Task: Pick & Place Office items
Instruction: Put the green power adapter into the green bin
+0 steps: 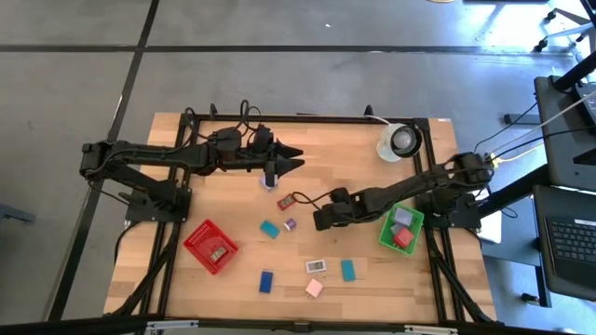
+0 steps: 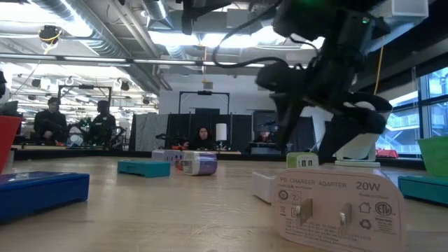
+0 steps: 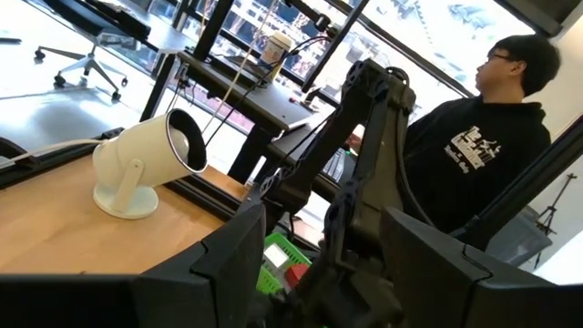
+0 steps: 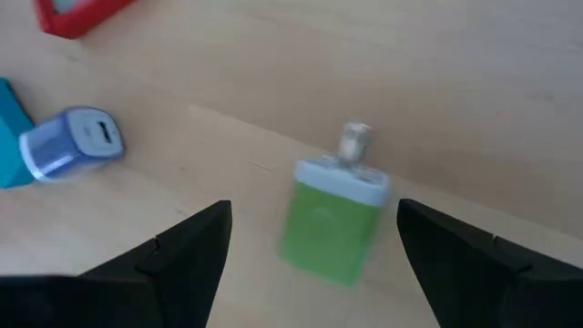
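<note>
Small office items lie across the wooden table. In the right wrist view a green charger block [image 4: 330, 221] lies flat between the fingers of my open right gripper [image 4: 311, 210], with bare table on both sides of it. A lavender block [image 4: 71, 143], a teal piece [image 4: 9, 128] and a red piece [image 4: 77, 14] lie beyond it. From above, my right gripper [image 1: 331, 217] is low at the table's middle, beside the red piece [image 1: 286, 201]. My left gripper [image 1: 296, 157] is open and empty, raised over the far middle [image 3: 323, 219].
A green basket [image 1: 414, 223] near the right edge holds a few pieces; a red basket [image 1: 197, 244] sits left of centre. Teal [image 1: 270, 228], lavender [image 1: 290, 224], white [image 1: 316, 266], teal [image 1: 347, 270], blue [image 1: 266, 281] and pink [image 1: 315, 288] pieces lie loose. A white round object [image 1: 399, 140] stands far right.
</note>
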{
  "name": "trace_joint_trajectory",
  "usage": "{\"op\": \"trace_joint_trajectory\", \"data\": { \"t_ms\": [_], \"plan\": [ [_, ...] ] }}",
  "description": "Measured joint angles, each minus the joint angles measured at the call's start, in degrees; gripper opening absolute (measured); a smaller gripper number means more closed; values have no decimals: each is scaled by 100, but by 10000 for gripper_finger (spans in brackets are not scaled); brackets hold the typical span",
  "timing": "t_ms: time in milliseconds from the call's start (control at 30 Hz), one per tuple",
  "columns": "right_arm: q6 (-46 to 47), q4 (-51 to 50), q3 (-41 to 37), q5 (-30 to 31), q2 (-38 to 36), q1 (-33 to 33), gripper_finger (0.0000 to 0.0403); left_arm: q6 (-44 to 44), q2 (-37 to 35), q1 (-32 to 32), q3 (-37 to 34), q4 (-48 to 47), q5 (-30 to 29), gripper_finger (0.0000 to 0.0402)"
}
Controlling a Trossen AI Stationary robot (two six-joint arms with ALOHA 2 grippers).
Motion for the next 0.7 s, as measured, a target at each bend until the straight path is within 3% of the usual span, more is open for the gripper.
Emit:
{"op": "trace_joint_trajectory", "data": {
  "t_ms": [133, 267, 500, 700],
  "plan": [
    [-325, 6, 365, 291, 421, 4, 311, 0, 0, 0, 0, -48, 4, 212],
    [-487, -293, 744, 202, 881, 4, 288, 2, 0, 0, 2, -187, 4, 212],
    [-1241, -1429, 1502, 223, 1429, 20, 220, 86, 0, 2, 2, -660, 3, 212],
    [-1661, -1687, 1802, 182, 1495, -18, 146, 670, 0, 7, 2, -766, -99, 212]
  ]
}}
